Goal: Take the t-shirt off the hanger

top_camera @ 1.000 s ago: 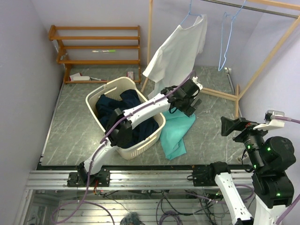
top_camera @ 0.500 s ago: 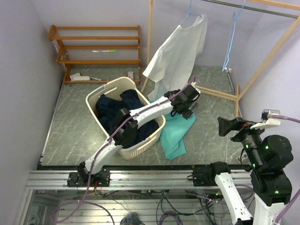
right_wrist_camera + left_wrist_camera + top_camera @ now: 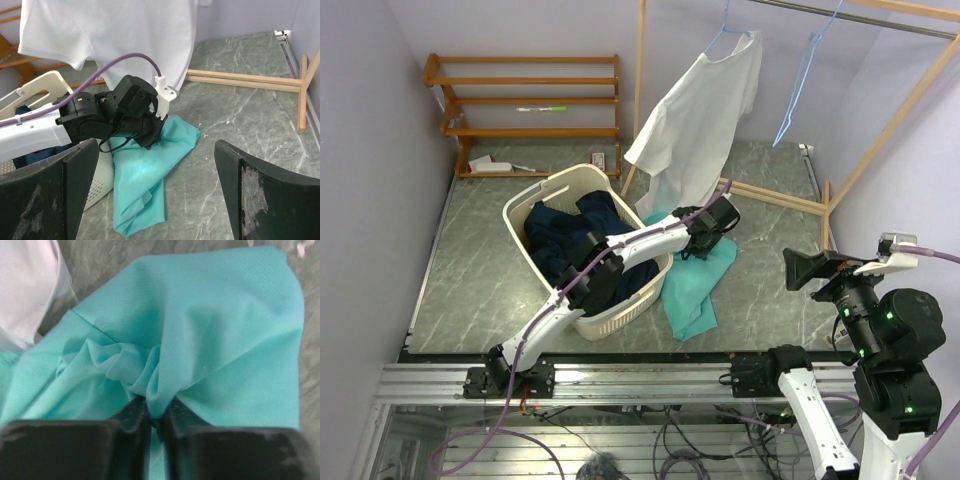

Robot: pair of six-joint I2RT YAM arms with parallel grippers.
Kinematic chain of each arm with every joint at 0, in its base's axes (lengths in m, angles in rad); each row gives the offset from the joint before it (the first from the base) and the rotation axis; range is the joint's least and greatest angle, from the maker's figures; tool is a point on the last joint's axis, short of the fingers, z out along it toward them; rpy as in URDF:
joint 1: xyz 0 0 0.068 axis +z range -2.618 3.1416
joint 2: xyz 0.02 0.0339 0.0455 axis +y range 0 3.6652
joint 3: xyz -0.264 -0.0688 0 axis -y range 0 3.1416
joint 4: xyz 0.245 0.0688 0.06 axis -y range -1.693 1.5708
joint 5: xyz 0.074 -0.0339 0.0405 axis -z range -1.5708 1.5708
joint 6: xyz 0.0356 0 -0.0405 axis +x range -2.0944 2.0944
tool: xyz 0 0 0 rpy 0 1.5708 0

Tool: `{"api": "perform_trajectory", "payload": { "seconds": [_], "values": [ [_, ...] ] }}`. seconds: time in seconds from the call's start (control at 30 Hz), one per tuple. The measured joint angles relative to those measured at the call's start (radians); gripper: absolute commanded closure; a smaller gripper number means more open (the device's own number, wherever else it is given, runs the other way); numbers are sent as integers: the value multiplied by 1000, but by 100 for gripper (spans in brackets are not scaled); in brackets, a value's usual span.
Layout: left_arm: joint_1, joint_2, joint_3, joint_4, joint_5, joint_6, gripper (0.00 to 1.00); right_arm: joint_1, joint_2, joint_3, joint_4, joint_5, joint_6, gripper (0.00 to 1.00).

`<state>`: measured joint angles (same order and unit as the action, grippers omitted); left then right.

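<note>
Fingers (image 3: 132,417) of the left arm are pinching a fold of the teal cloth (image 3: 698,280) lying on the floor (image 3: 480,250), beside the basket (image 3: 582,320).
The white t-shirt (image 3: 705,110) is hanging on the blue hanger (image 3: 728,30) above and just behind that arm, untouched. The right gripper (image 3: 155,195) is waiting well apart with its fingers spread wide and empty, facing the scene.

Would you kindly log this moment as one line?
left end effector: pinching teal cloth on floor | right end effector: open, empty | white t-shirt: on hanger
</note>
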<state>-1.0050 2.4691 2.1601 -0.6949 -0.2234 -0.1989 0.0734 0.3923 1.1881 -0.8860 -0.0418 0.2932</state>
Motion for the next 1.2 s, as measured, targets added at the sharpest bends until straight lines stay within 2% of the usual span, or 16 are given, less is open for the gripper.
{"api": "perform_trajectory", "payload": {
  "seconds": [0.23,0.37,0.7,0.9,1.1,1.2],
  "values": [
    [0,-7,4,-8,14,5,93,0,0,-1,5,0,3,0],
    [0,-82,-8,-30,22,11,93,0,0,-9,7,-3,5,0],
    [0,-597,40,-32,-6,53,93,0,0,-55,28,-30,18,0],
    [-1,-892,55,55,-136,137,93,0,1,-65,36,-41,21,0],
    [-1,-1030,66,74,-321,246,93,0,4,-78,54,-48,24,1],
    [-1,-1096,-28,85,-385,271,93,0,4,-94,63,-57,31,1]
  ]
}}
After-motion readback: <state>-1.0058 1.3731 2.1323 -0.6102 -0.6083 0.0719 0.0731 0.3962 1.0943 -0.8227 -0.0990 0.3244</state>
